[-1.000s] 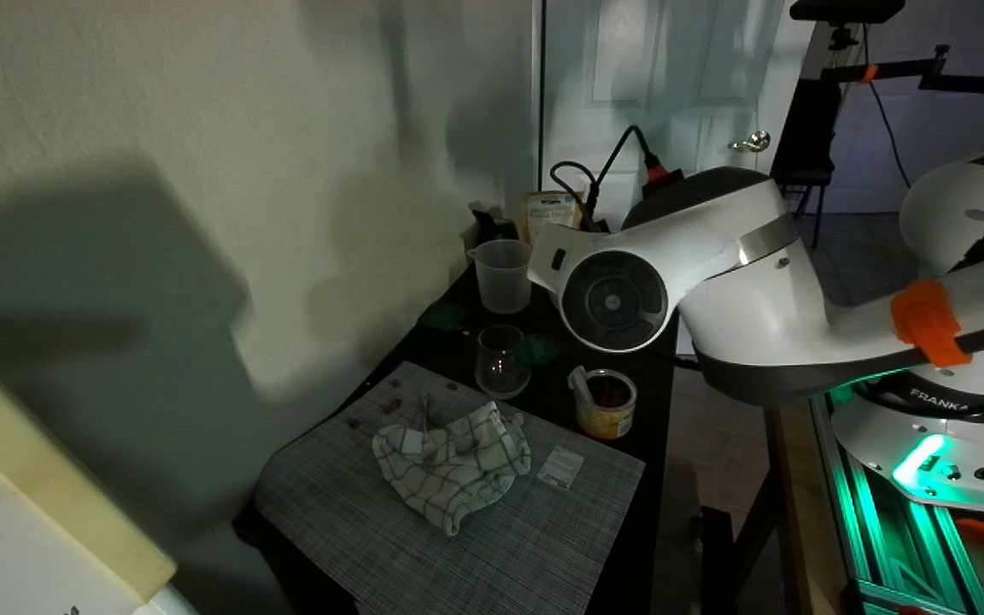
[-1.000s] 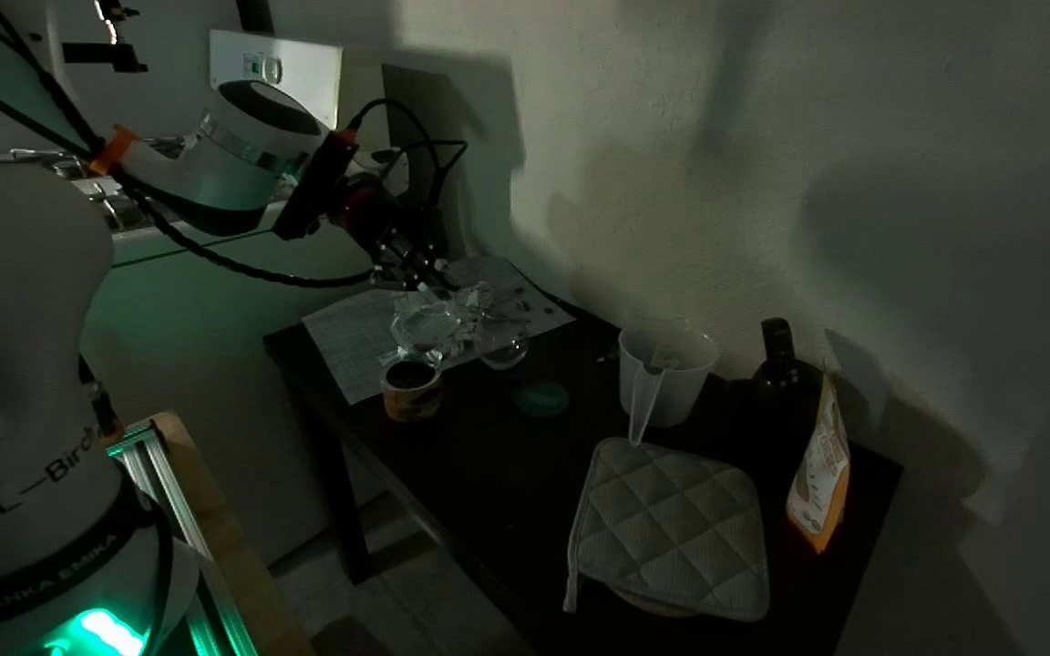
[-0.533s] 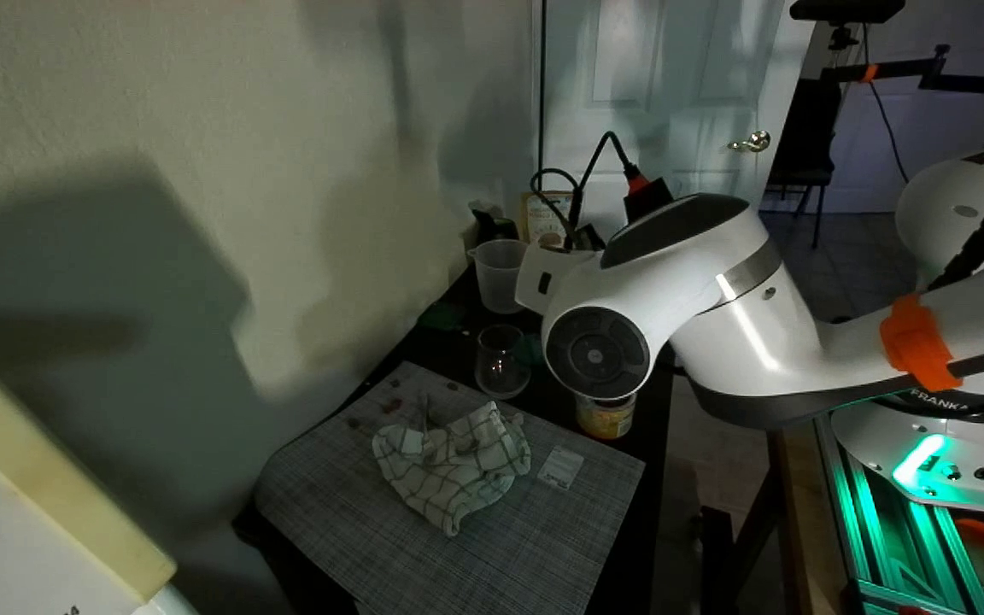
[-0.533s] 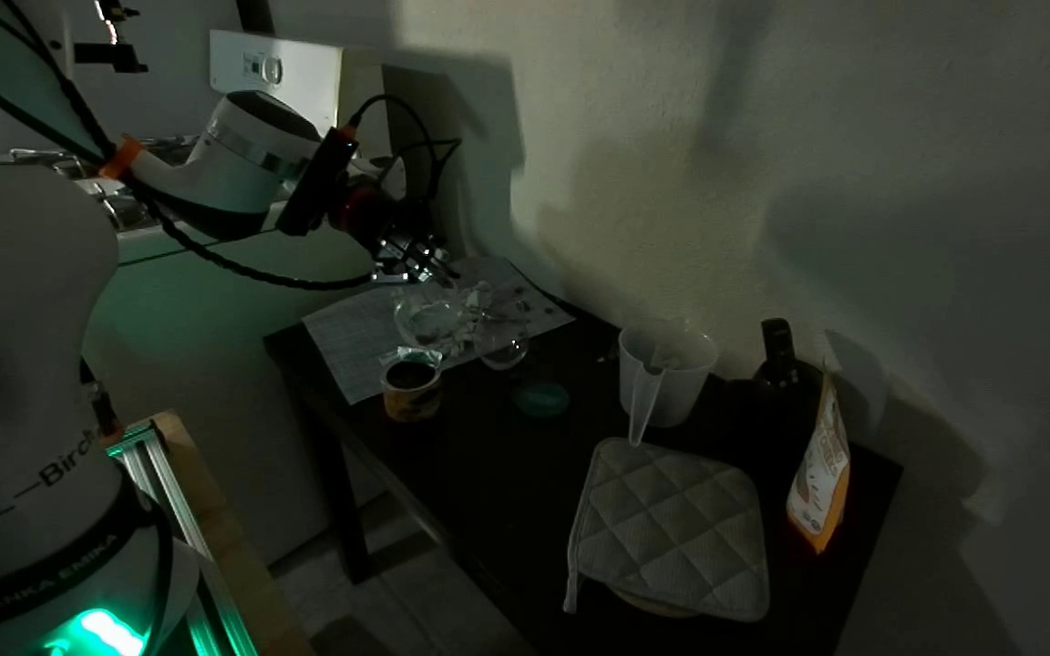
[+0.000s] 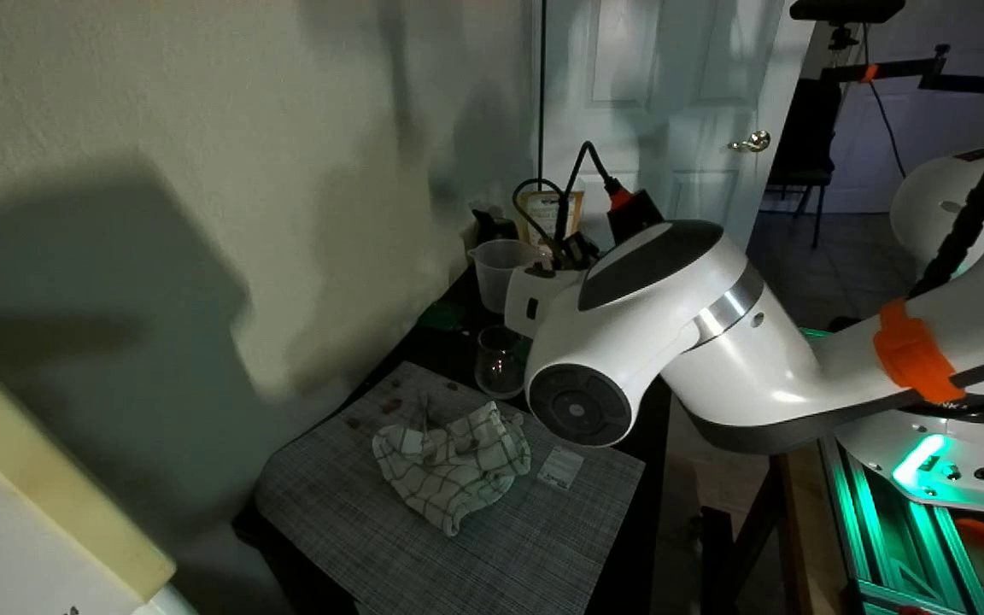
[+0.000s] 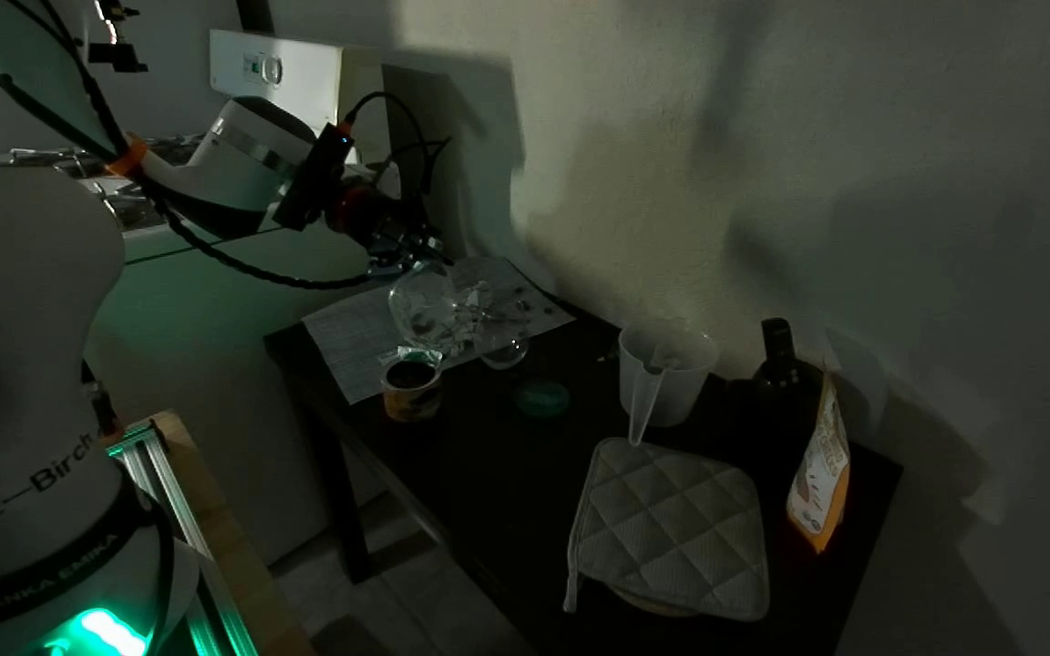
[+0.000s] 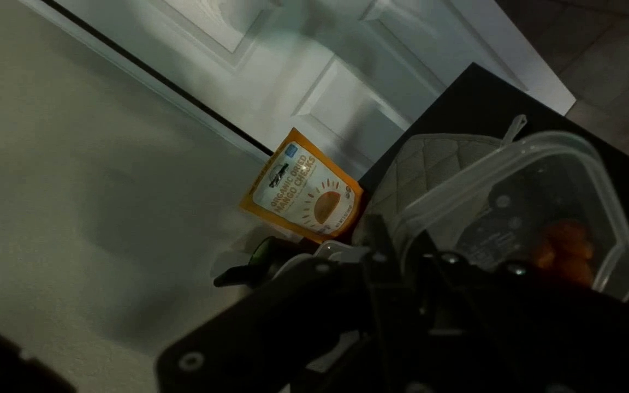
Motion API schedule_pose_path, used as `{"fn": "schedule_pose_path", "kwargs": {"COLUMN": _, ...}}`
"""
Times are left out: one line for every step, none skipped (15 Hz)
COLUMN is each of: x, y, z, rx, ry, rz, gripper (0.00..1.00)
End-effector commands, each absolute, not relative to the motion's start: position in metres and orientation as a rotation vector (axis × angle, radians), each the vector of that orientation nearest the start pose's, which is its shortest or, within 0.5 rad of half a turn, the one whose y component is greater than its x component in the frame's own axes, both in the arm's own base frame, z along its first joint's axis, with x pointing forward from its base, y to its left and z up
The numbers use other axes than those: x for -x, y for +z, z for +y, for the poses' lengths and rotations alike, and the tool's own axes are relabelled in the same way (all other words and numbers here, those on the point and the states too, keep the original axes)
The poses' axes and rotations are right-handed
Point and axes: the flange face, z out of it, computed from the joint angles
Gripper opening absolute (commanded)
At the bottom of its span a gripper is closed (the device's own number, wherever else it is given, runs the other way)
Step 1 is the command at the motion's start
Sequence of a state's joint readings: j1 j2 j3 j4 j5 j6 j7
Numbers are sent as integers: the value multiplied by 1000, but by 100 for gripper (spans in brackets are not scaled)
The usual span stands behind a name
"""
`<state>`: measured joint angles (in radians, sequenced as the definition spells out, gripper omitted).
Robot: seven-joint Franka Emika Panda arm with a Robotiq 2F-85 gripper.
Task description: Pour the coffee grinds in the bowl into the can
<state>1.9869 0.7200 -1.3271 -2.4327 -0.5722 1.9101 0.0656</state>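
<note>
Bowl (image 7: 538, 191): clear plastic, tipped, aloft beyond the can (image 6: 412, 399) in an exterior view; I cannot tell whether its lip overhangs the can's mouth.
Gripper (image 7: 401, 243): clamped on one side wall of the bowl; a one-sided hold on slick plastic could let it swivel mid-pour.
Orange lumps (image 7: 565, 248): inside the bowl or seen through it, hardly like grinds; if they slide all at once, some may miss the can.
Foil lid (image 6: 420, 356): raised at the can's rim; it could deflect whatever lands on it.
Glass (image 6: 505, 350): near the can; a low swing might knock it over, or stray bits drop in.
</note>
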Motion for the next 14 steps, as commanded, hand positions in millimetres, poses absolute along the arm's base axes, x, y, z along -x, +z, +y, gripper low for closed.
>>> {"fn": "schedule_pose_path", "kwargs": {"x": -386, "y": 253, "z": 194, "rx": -1633, "ry": -390, "rz": 713, "gripper": 3}}
{"fn": "schedule_pose_path", "kwargs": {"x": -387, "y": 254, "z": 196, "rx": -1621, "ry": -400, "rz": 714, "gripper": 3}}
{"fn": "schedule_pose_path", "kwargs": {"x": -388, "y": 254, "z": 198, "rx": -1610, "ry": -409, "rz": 716, "gripper": 3}}
{"fn": "schedule_pose_path", "kwargs": {"x": -389, "y": 254, "z": 200, "rx": -1600, "ry": -421, "rz": 714, "gripper": 3}}
{"fn": "schedule_pose_path", "kwargs": {"x": -391, "y": 254, "z": 202, "rx": -1594, "ry": -426, "rz": 716, "gripper": 3}}
{"fn": "schedule_pose_path", "kwargs": {"x": -392, "y": 254, "z": 204, "rx": -1581, "ry": -441, "rz": 714, "gripper": 3}}
{"fn": "schedule_pose_path", "kwargs": {"x": -393, "y": 254, "z": 205, "rx": -1563, "ry": -467, "rz": 711, "gripper": 3}}
{"fn": "schedule_pose_path", "kwargs": {"x": -394, "y": 253, "z": 207, "rx": -1556, "ry": -478, "rz": 711, "gripper": 3}}
{"fn": "schedule_pose_path", "kwargs": {"x": -394, "y": 253, "z": 208, "rx": -1540, "ry": -504, "rz": 707, "gripper": 3}}
{"fn": "schedule_pose_path", "kwargs": {"x": -395, "y": 251, "z": 210, "rx": -1535, "ry": -519, "rz": 709, "gripper": 3}}
{"fn": "schedule_pose_path", "kwargs": {"x": -396, "y": 250, "z": 210, "rx": -1528, "ry": -537, "rz": 709, "gripper": 3}}
{"fn": "schedule_pose_path", "kwargs": {"x": -397, "y": 249, "z": 212, "rx": -1524, "ry": -552, "rz": 709, "gripper": 3}}
{"fn": "schedule_pose_path", "kwargs": {"x": -397, "y": 247, "z": 213, "rx": -1522, "ry": -567, "rz": 712, "gripper": 3}}
{"fn": "schedule_pose_path", "kwargs": {"x": -399, "y": 244, "z": 213, "rx": -1520, "ry": -583, "rz": 715, "gripper": 3}}
